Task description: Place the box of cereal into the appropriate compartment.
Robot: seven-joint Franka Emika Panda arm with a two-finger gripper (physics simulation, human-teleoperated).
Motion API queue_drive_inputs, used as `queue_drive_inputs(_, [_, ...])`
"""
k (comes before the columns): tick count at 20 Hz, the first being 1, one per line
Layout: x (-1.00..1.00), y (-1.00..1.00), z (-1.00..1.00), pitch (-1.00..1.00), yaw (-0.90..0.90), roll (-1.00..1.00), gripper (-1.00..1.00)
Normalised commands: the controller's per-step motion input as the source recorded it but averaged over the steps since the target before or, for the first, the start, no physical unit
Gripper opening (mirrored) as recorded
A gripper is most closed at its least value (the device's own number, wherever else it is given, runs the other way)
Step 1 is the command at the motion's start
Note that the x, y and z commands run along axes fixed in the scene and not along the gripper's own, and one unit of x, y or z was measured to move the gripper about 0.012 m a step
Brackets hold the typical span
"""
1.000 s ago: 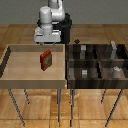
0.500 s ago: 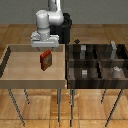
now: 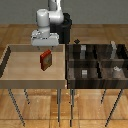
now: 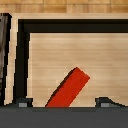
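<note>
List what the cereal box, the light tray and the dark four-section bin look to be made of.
The box of cereal: probably cardboard, matte; flat red faces, one darker printed face, no shine. The light tray: looks like pale wood or laminate; tan floor with faint grain, plain raised walls. The dark bin: dark brown wood or plastic, cannot tell which; flat, dull dividers. It is a render, so all of this is a guess.

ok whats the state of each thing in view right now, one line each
box of cereal: in the pale tray, standing upright, not gripped
gripper: above the box, open, holding nothing
pale tray: holds only the box
four-section bin: box not in it yet
compartment with the tall grey block: far section at the exterior view's right, no box in it
</note>
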Motion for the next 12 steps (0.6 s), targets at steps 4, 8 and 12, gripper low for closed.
queue_drive_inputs(4, [0.00, 0.00, -0.50, 0.00, 0.00, 0.00, 1.00])
queue_drive_inputs(8, [0.00, 0.00, -1.00, 0.00, 0.00, 0.00, 1.00])
queue_drive_inputs(12, [0.00, 0.00, -0.25, 0.00, 0.00, 0.00, -1.00])
